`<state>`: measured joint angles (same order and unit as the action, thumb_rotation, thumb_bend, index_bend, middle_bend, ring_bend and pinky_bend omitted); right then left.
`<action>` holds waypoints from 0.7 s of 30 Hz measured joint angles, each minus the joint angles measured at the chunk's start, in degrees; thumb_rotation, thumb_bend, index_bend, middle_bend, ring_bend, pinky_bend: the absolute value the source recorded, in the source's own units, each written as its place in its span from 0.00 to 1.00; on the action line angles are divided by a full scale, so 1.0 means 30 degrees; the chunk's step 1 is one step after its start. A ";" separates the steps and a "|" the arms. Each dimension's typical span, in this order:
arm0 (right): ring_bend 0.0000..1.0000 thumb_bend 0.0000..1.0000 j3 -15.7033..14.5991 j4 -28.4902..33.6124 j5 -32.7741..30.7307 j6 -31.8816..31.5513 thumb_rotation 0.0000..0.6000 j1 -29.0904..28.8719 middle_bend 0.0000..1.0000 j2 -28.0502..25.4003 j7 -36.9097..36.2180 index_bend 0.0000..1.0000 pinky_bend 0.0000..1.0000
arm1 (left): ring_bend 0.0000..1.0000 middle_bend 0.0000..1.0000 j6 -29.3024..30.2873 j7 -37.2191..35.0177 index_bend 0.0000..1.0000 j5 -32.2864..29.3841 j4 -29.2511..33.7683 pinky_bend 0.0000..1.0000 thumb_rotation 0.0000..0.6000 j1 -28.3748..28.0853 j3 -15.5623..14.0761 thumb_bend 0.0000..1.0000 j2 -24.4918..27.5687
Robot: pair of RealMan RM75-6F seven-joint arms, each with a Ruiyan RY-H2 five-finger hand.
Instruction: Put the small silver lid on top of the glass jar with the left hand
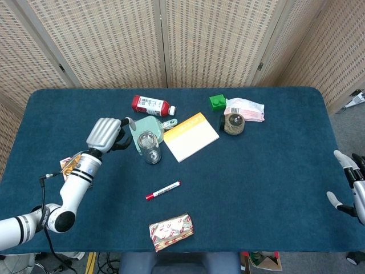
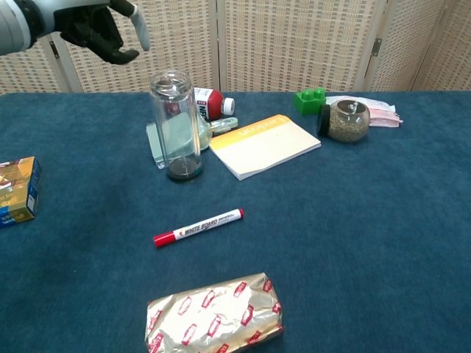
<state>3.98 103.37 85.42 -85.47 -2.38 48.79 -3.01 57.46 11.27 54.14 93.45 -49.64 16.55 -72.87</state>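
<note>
On the blue-clothed table, just right of the left hand's fingertips, the tall glass jar stands upright with the small silver lid seated on its mouth, clear of any finger. The left hand hovers apart from the jar at the level of its top, fingers loosely curled and spread, holding nothing; from the head camera the same hand sits to the jar's left above the cloth. Behind the jar, beyond the fingers, lie a pale green clamp-like tool and a red bottle on its side. Farther right of the fingers are a yellow-edged notepad, a green toy brick, a small black-lidded jar of grains and a pink packet. Nearer the robot than the fingers rest a red whiteboard marker and a foil-wrapped snack pack, while a small printed carton lies below the left forearm. Far from it all, at the table's right edge, the right hand shows partly, fingers apart and empty.
</note>
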 measured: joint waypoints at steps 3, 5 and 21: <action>0.03 0.24 0.0013 -0.0024 -0.0030 0.0071 1.00 -0.0042 0.14 -0.0007 -0.0020 0.01 0.07 | 0.81 0.85 0.0928 -0.0036 0.43 0.0088 0.0595 1.00 1.00 0.0814 -0.0202 0.43 0.0374; 0.03 0.24 0.0023 -0.0018 -0.0045 0.0135 1.00 -0.0082 0.14 -0.0015 0.0001 0.01 0.07 | 0.80 0.83 0.1318 -0.0258 0.40 0.0294 0.0956 1.00 1.00 0.1336 -0.0343 0.43 0.0679; 0.03 0.24 0.0092 0.0425 -0.0149 0.0357 1.00 -0.0298 0.14 -0.0072 0.0595 0.01 0.07 | 0.94 0.92 -0.2474 -0.3388 0.34 0.2878 0.1288 1.00 1.00 0.0952 -0.0664 0.51 0.2026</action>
<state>4.25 104.65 84.97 -84.40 -3.27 48.57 -1.22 50.04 1.10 62.78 97.31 -46.79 14.56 -66.79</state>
